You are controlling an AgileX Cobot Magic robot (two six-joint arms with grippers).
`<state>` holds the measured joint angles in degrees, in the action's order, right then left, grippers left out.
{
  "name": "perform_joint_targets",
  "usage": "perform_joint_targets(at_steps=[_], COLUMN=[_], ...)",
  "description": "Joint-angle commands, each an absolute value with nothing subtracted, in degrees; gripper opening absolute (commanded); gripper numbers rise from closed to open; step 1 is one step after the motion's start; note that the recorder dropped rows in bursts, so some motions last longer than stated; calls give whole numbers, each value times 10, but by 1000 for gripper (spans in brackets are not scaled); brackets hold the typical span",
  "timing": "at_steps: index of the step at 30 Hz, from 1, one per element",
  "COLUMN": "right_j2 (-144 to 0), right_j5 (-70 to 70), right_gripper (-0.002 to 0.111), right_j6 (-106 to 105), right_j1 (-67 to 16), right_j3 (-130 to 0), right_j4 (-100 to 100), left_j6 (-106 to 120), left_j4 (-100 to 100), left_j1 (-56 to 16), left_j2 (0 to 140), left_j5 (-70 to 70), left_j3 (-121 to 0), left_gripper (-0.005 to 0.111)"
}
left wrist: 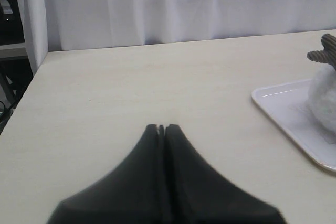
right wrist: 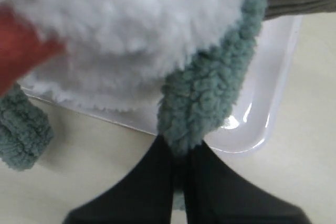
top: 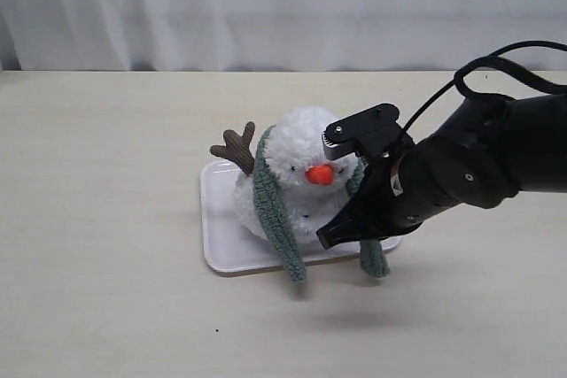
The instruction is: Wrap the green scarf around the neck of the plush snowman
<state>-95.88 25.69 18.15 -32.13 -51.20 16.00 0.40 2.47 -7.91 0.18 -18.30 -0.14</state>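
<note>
The green scarf [top: 273, 210] loops behind the head of the plush snowman [top: 297, 152], both ends trailing over the near rim of a white tray [top: 217, 219] at the centre of the table [top: 106, 219]. The right gripper [right wrist: 182, 146] has its jaws pinched narrow on the scarf's right-hand end, by the tray's near right corner. The left gripper [left wrist: 161, 128], fingers pressed together and apparently empty, hovers over bare tabletop toward the left edge.

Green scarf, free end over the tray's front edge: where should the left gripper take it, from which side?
I'd pinch the green scarf near its rounded tip, just past the tray rim, coming across the table from the left arm's side. There the narrow strip lies clear of the plush snowman; the right gripper holds the other end.
</note>
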Motion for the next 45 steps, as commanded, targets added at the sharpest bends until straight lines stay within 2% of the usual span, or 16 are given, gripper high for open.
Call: perform_joint_targets(at_steps=[1, 14, 20, 22, 28, 31, 45], right_j2=[-954, -969, -989, -994, -1002, -1002, -1002], right_j5=[269, 298, 279, 271, 280, 289, 311], right_gripper=[4, 4, 5, 9, 37, 46, 47], right_j6=[166, -45, -50, -50, -58, -58, -79], right_j1=[-322, -322, -322, -322, -322, -322, -322], right_j3=[-530, -559, -559, -559, -559, -559, -545], right_j4=[137, -146, -164, -183, -202, -202, -228], left_j6=[3, 3, 3, 3, 3, 3, 3], left_j4=[23, 23, 23, 23, 23, 23, 23], left_j1=[-78, -78, -78, -78, -78, -78, -78], left_j2=[0, 0, 0, 0, 0, 0, 0], left_j5=[-177, -177, -177, -177, -177, -177, -177], left_j3=[0, 0, 0, 0, 0, 0, 0], left_gripper=[0, 0, 0, 0, 0, 0, 0])
